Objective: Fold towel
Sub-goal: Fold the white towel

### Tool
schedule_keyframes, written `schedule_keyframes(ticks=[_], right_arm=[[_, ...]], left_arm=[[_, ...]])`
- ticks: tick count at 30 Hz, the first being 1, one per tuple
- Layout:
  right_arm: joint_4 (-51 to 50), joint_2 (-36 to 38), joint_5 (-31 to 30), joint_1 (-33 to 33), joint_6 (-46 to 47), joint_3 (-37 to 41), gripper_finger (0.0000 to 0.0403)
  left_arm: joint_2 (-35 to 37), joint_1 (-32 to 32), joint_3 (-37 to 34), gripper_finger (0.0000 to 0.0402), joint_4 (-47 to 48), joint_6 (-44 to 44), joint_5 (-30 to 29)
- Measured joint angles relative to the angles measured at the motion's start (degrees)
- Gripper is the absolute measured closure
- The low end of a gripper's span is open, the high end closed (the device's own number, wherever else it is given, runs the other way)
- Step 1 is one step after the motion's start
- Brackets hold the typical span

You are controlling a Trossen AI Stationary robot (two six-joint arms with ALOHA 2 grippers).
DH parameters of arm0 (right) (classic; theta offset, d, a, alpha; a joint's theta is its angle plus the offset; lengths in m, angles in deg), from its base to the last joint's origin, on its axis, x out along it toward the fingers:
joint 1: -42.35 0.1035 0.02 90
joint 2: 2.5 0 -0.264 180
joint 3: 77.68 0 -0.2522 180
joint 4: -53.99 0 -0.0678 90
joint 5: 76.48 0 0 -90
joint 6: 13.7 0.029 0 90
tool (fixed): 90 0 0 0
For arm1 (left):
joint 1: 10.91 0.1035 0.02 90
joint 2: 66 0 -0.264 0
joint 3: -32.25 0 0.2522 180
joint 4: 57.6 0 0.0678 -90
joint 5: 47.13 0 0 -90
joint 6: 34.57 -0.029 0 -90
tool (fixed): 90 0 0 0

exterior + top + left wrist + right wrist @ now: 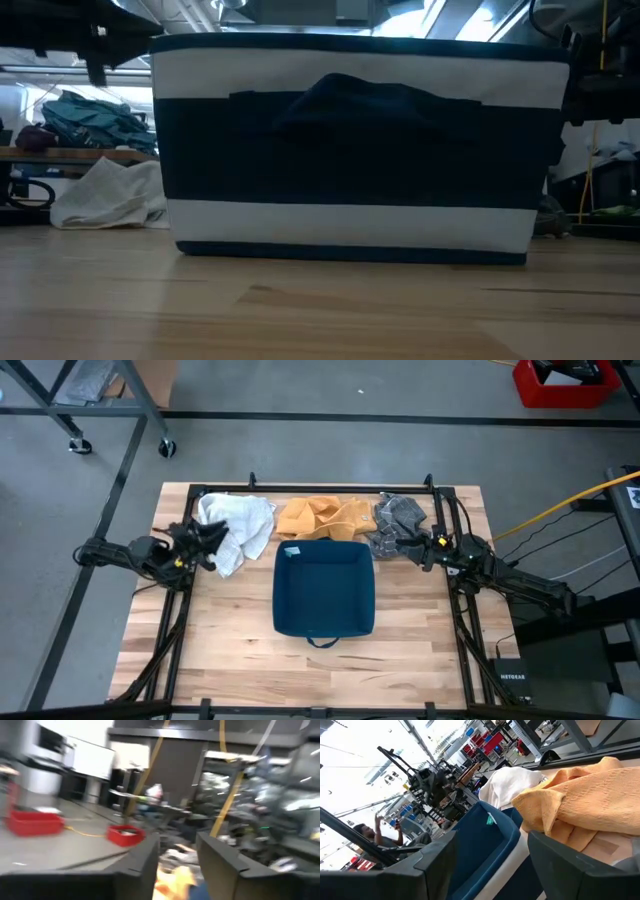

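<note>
Bin [324,588] sat mid-surface [230,660], navy with white bands in the low view. Bare wood ran in front of the bin and to both its sides, so there was open room there. Behind the bin, along the far edge of the surface, three towels lay in a row: white towel [238,527] left of the bin's back-left corner, orange towel [322,517] directly behind the bin with its front edge touching the bin's back rim, grey towel [394,523] off the back-right corner. Black frame rails ran along both side edges and the far edge of the surface.

Left hand [207,540] was left of the bin, at the white towel's left edge, well above it. Its fingers [142,865] stood apart with nothing between them in the left wrist view.

Right hand [410,548] was right of the bin's back-right corner, at the grey towel's front edge. Fingers [560,862] partly open, empty. Its wrist view looked across the orange towel [590,795] and the bin's rim [492,827] toward the white towel [512,782].
</note>
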Motion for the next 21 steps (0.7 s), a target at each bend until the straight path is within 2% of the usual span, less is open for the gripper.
schedule_keyframes(ticks=[4,7,11,14,17,21], right_arm=[[-0.1,0.0,-0.9,0.0,0.0,0.0,0.0155],[-0.3,0.0,-1.7,0.0,0.0,0.0,0.0155],[-0.5,0.0,-2.9,0.0,0.0,0.0,0.0155],[-0.7,0.0,-3.7,0.0,0.0,0.0,0.0155],[-0.8,-0.1,-4.2,0.0,0.0,0.0,0.0155],[-0.8,-0.2,-4.5,0.0,0.1,0.0,0.0155]], left_arm=[[0.0,0.0,5.4,0.0229,8.4,-5.8,-4.9],[0.0,0.0,10.5,0.0217,19.7,-4.8,-6.9],[0.0,0.0,16.5,0.0215,38.4,6.4,-6.9],[0.0,0.0,18.3,0.0216,49.0,16.4,-5.1],[0.0,0.0,18.3,0.0217,54.3,23.7,-1.3],[-1.5,0.0,17.6,0.0217,57.1,28.8,1.2]])
